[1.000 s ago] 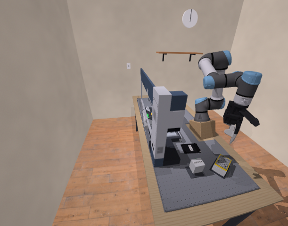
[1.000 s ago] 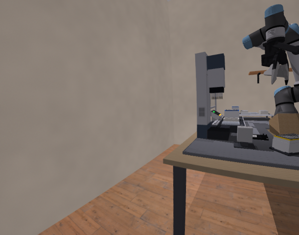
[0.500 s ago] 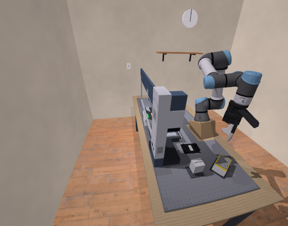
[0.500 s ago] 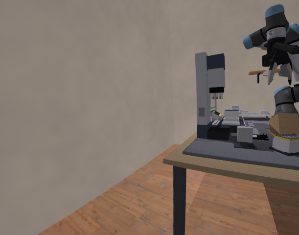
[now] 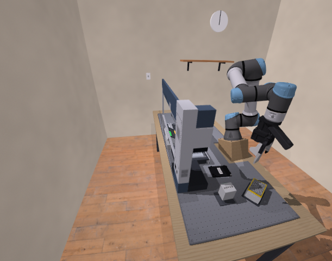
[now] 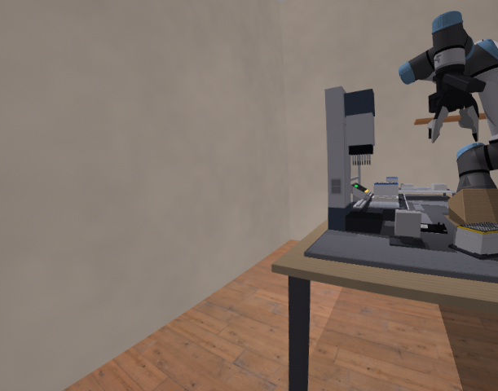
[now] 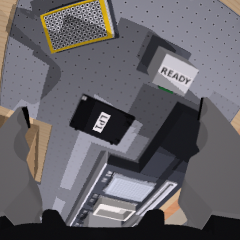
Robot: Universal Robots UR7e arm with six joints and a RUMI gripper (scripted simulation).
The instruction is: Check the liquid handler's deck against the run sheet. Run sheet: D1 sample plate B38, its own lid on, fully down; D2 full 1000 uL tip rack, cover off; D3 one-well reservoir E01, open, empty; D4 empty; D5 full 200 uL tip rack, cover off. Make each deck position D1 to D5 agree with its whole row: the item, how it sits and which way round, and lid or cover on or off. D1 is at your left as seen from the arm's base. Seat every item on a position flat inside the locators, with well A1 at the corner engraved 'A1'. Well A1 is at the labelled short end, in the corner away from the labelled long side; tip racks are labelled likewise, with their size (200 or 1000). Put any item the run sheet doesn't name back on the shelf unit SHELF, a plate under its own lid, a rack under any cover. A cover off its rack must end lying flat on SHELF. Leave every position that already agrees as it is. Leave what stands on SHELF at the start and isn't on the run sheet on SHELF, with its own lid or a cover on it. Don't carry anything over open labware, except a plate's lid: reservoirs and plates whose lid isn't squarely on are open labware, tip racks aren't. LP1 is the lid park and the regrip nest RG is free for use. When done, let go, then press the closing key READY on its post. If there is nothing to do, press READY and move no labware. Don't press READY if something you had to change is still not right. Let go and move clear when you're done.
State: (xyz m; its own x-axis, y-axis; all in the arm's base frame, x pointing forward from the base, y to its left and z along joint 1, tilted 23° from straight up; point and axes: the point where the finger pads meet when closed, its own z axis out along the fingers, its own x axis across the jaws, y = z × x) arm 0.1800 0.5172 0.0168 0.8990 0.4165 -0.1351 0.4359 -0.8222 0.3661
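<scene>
My gripper [image 5: 262, 153] hangs open and empty high above the table's right side, also seen in the exterior view [image 6: 453, 130] and the wrist view [image 7: 115, 135]. Below it stand the READY key [image 7: 175, 77] on its post [image 5: 227, 191], the black lid park LP1 [image 7: 101, 120] [image 5: 218, 172], and a yellow-rimmed tip rack [image 7: 75, 23] [image 5: 255, 190] without a cover, lying askew on the grey plate. The liquid handler [image 5: 188, 140] covers part of the deck; a clear plate [image 7: 129, 187] shows under its head. The other deck positions are mostly hidden.
The arm's wooden base block [image 5: 233, 147] stands right of the handler. Small labware [image 6: 392, 189] sits on the far deck and shelf, too small to read. The table's right edge [image 5: 275, 174] runs under the gripper.
</scene>
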